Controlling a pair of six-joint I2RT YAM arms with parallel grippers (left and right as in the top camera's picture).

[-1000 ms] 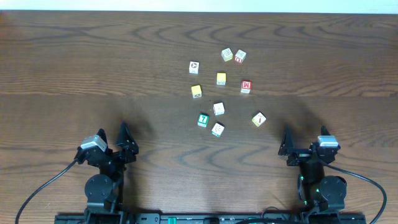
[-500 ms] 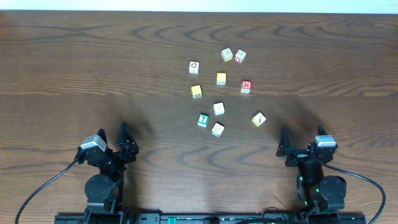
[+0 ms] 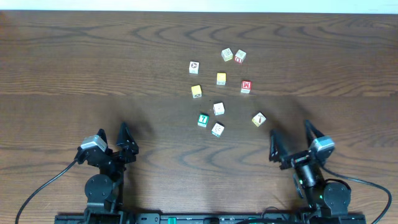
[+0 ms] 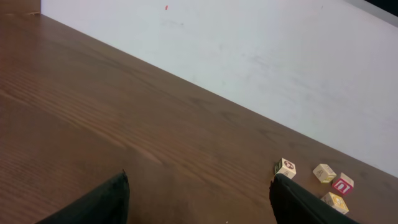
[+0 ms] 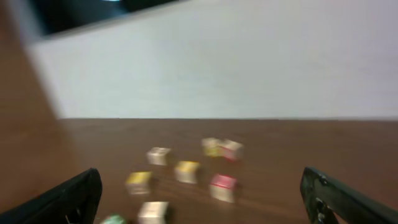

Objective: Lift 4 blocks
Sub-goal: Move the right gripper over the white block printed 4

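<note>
Four blocks lie mid-table in the overhead view: a green-faced "7" cube (image 3: 203, 119), a teal-edged white cube (image 3: 217, 129) just beside it, a yellow-edged white cube (image 3: 259, 119), and a red "M" cube (image 3: 246, 86) farther back. My left gripper (image 3: 113, 132) is open near the front left, well away from them. My right gripper (image 3: 289, 129) is open at the front right, a short way in front of the yellow-edged cube. The blurred right wrist view shows the red cube (image 5: 222, 186) and a green corner (image 5: 114, 219) ahead of the open right gripper (image 5: 200, 174).
Other cubes share the cluster: two plain yellow ones (image 3: 221, 78) (image 3: 196, 91), a white one (image 3: 219, 109) by the "7", and three pale ones along the back (image 3: 194, 66) (image 3: 227, 55) (image 3: 240, 56). A white wall (image 4: 249, 56) borders the table's far edge.
The right arm has swung and turned toward the blocks, its fingers now spread wide in the overhead view. The left arm and all the blocks stay where they were.
</note>
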